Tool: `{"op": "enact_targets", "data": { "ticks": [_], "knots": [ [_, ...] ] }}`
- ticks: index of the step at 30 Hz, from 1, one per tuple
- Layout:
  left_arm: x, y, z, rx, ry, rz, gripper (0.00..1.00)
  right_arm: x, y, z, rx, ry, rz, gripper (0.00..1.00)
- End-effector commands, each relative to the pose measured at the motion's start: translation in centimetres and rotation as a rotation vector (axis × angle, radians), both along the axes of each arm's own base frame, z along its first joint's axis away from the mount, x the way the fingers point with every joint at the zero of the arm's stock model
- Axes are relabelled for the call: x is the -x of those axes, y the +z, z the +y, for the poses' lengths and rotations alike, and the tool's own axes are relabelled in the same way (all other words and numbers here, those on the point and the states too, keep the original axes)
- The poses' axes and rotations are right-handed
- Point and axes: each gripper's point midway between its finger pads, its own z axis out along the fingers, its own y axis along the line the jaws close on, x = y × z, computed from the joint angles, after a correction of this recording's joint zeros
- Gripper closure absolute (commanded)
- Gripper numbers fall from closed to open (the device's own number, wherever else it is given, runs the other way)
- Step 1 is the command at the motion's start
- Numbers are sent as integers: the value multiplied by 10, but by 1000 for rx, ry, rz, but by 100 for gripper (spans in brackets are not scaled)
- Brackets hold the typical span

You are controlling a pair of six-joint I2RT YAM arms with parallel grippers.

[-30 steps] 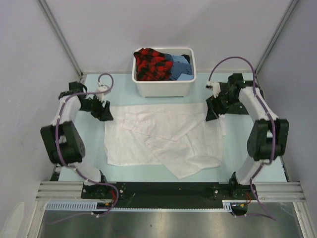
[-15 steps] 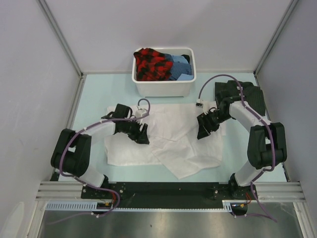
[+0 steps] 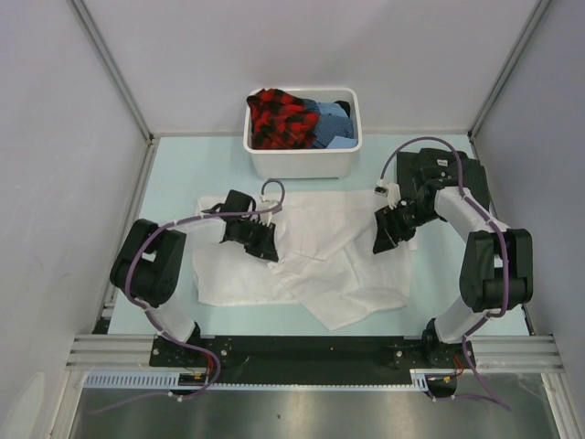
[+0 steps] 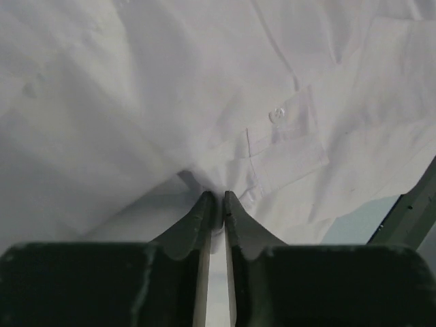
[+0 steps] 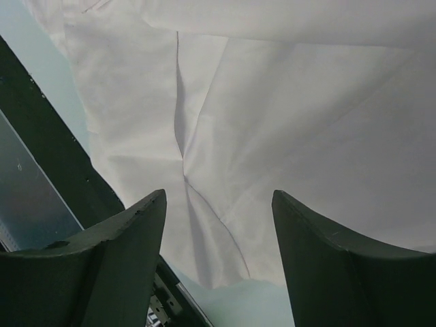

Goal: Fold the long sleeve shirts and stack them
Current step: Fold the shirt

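Our left end effector [image 3: 263, 245] has swung inward and closed on a ridge of the white shirt [image 3: 320, 265], which lies spread on the bench [image 3: 183, 174]. The right end effector [image 3: 386, 238] hovers over it, jaws apart. A fold looks ready to start.

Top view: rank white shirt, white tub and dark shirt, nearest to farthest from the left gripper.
1. white shirt, pinched in the left gripper.
2. white tub, behind it, far centre.
3. dark shirt, far right.

Lab cell: grey panels [image 3: 46, 183], aluminium rails [image 3: 101, 350].
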Motion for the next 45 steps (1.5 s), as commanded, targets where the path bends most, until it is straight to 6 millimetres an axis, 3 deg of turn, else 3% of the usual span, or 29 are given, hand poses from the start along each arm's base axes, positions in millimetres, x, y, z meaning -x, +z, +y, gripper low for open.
{"op": "enact_targets", "data": {
  "ticks": [1, 3, 8, 10, 12, 18, 22, 24, 28, 32, 37, 39, 40, 41, 43, 45],
  "knots": [
    [26, 24, -4, 21, -123, 17, 89, -8, 23, 1, -25, 21, -84, 31],
    [40, 30, -5, 26, -172, 25, 99, -6, 24, 1, -21, 27, -85, 30],
    [71, 57, -22, 56, -366, -92, 100, 2, 30, 0, -30, 49, -90, 27],
    [93, 68, -32, 72, -473, -147, 100, 7, 35, 2, -47, 66, -109, 6],
    [107, 88, -39, 127, -578, -271, 100, 13, 38, 9, -84, 86, -113, 0],
    [141, 138, -57, 274, -849, -590, 96, 36, 62, 41, -242, 189, -261, 0],
    [166, 147, -63, 327, -1053, -716, 95, 43, 84, 64, -301, 298, -465, 0],
    [171, 149, -64, 348, -1088, -726, 95, 51, 95, 72, -311, 358, -542, 0],
    [182, 151, -66, 365, -1192, -802, 95, 76, 90, 99, -305, 543, -682, 0],
    [176, 157, -73, 348, -1205, -811, 96, 94, 93, 123, -309, 675, -771, 0],
    [179, 162, -79, 371, -1207, -808, 96, 101, 90, 146, -310, 727, -828, 1],
    [178, 167, -81, 376, -1196, -816, 97, 106, 81, 154, -305, 758, -806, 14],
    [174, 169, -83, 366, -1170, -820, 97, 107, 78, 154, -294, 771, -799, 27],
    [172, 172, -84, 362, -1155, -832, 98, 110, 79, 156, -293, 783, -794, 54],
    [171, 173, -82, 345, -1132, -824, 92, 114, 86, 155, -281, 770, -765, 99],
    [163, 174, -70, 272, -1082, -846, 67, 109, 98, 148, -240, 725, -780, 100]
  ]
}}
